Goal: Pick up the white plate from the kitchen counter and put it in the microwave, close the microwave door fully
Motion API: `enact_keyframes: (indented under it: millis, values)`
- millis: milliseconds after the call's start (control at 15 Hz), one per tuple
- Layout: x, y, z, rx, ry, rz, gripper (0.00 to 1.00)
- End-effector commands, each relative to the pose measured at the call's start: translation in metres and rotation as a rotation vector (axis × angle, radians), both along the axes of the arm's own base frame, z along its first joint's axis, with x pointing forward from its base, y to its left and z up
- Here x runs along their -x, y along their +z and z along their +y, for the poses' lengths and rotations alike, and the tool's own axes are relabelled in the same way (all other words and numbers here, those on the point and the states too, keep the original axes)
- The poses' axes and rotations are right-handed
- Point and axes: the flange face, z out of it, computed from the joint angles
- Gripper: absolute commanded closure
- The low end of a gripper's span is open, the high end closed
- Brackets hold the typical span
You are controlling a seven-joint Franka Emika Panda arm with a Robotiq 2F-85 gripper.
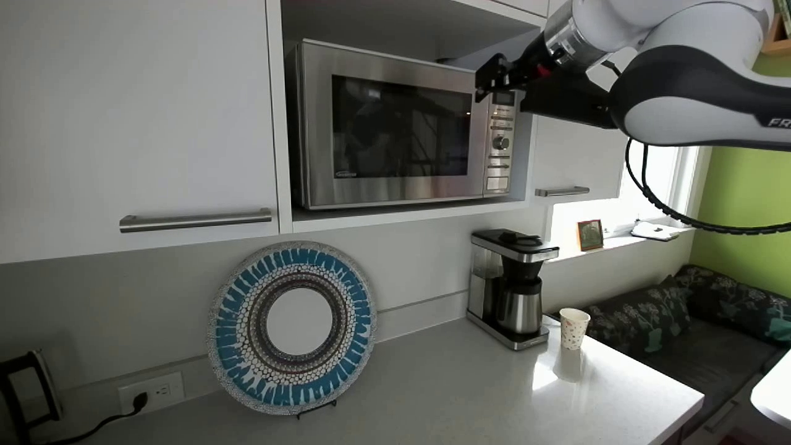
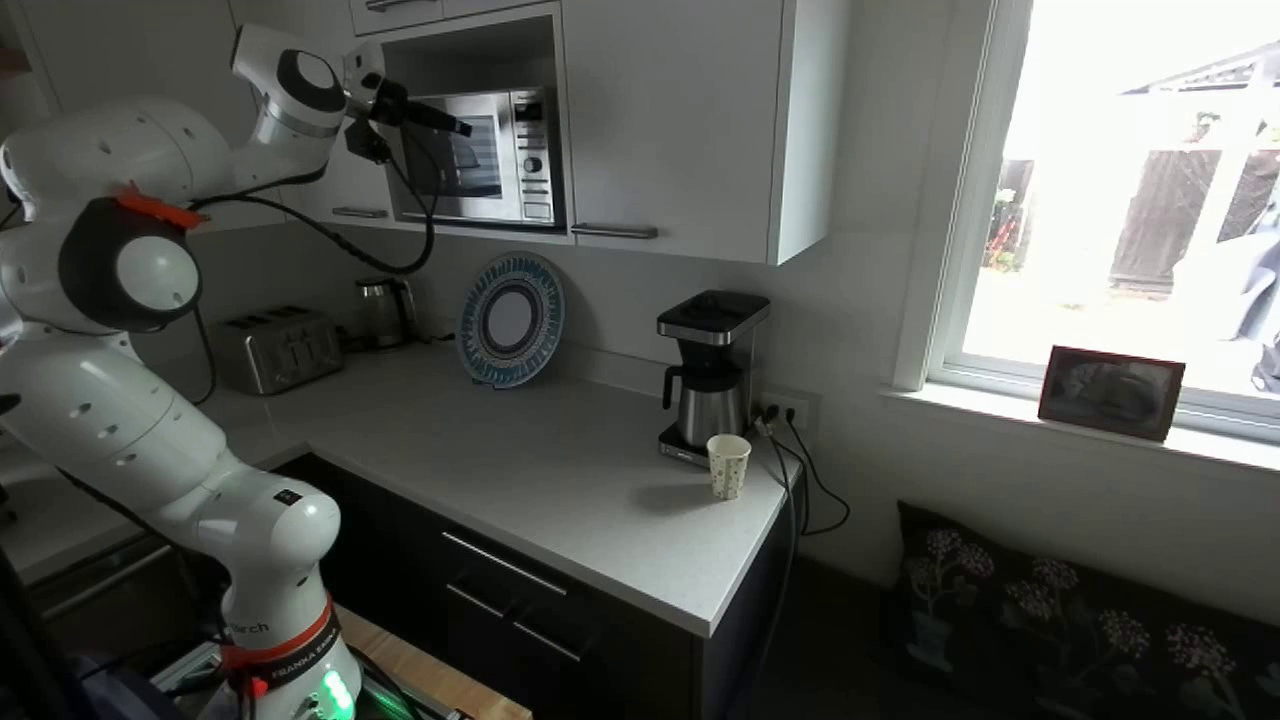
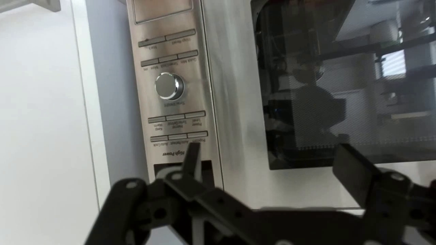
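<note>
one cup (image 1: 574, 330) beside coffee maker (image 1: 519, 285), patterned plate (image 1: 299, 321) below microwave (image 1: 400, 128)

BLOCKING: closed microwave door (image 1: 401, 127) | PASSABLE: above kitchen counter (image 1: 426, 383), between blue-patterned plate (image 1: 300, 321) and coffee maker (image 1: 520, 272) | OBSTACLE: paper cup (image 1: 575, 327)

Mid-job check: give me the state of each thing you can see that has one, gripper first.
Gripper: open, empty
Microwave door: looks shut; latching can't be judged
White cabinet doors: shut
Dark drawers: look shut
Patterned plate: propped on edge
Carafe: seated in the coffee maker
Paper cup: upright
Kettle: upright
Toaster: can't tell if on
Black plug: plugged in
Picture frame: propped up
</note>
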Motion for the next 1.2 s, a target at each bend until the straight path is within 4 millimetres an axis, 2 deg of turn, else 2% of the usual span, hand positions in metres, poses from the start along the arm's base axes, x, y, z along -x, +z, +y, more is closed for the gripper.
enact_keyframes:
  millis: [0,333,800,867,1133]
  values:
    - [0.026,-0.006,-0.005,0.047,0.083,0.130,0.00]
    - [0.051,-0.003,-0.008,0.167,0.128,0.250,0.00]
    - [0.087,0.001,-0.008,0.289,0.083,0.362,0.00]
    - [0.075,0.006,-0.006,0.268,0.092,0.328,0.00]
    - [0.082,0.007,-0.005,0.285,0.083,0.335,0.00]
